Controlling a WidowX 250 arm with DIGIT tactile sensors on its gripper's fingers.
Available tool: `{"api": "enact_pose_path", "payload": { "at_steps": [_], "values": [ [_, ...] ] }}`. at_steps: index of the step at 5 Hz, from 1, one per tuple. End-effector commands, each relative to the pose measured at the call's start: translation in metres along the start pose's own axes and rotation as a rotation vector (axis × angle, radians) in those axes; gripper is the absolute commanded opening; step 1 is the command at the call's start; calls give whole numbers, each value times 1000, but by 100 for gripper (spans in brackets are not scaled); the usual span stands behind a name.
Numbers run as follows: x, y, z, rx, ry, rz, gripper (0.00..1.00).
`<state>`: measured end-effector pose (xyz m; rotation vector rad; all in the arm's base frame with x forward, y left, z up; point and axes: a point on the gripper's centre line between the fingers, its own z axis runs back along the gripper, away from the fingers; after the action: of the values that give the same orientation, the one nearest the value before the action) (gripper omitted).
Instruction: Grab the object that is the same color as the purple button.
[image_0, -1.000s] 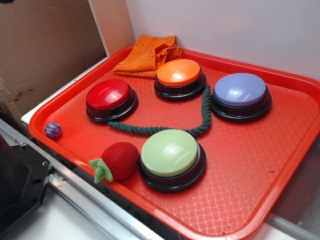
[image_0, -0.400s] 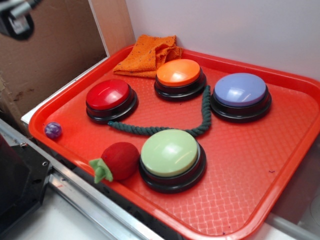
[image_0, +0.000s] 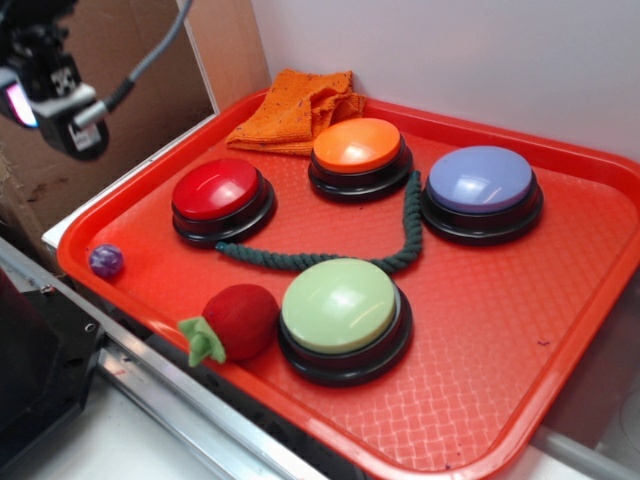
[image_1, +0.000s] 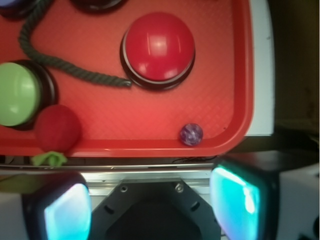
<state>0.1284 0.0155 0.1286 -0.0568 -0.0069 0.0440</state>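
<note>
- The purple ball is lying at one o'clock from the hand, whose fingers are standing spread (nothing between them).
- Four buttons are sitting on the tray, plus one ball.

I see a red tray with a waffle-textured floor and a raised rim carrying everything. On it sit four domed buttons on black bases: a red button, an orange button, the purple button and a green button. A dark green rope curves across the floor among them. An orange cloth lies bunched in the far corner. The small purple ball rests against the rim in the corner near the red button. A red plush strawberry lies just beside the green button, possibly touching it.
</note>
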Motion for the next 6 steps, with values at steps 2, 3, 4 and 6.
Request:
{"api": "enact_pose_path", "payload": {
  "at_steps": [2,3,4,6],
  "values": [
    [-2,34,-56,-80,-117,-7,100],
    [0,40,-75,13,-108,11,100],
    [1,41,-85,35,-116,18,100],
    [6,49,-111,44,-102,52,100]
  ]
}}
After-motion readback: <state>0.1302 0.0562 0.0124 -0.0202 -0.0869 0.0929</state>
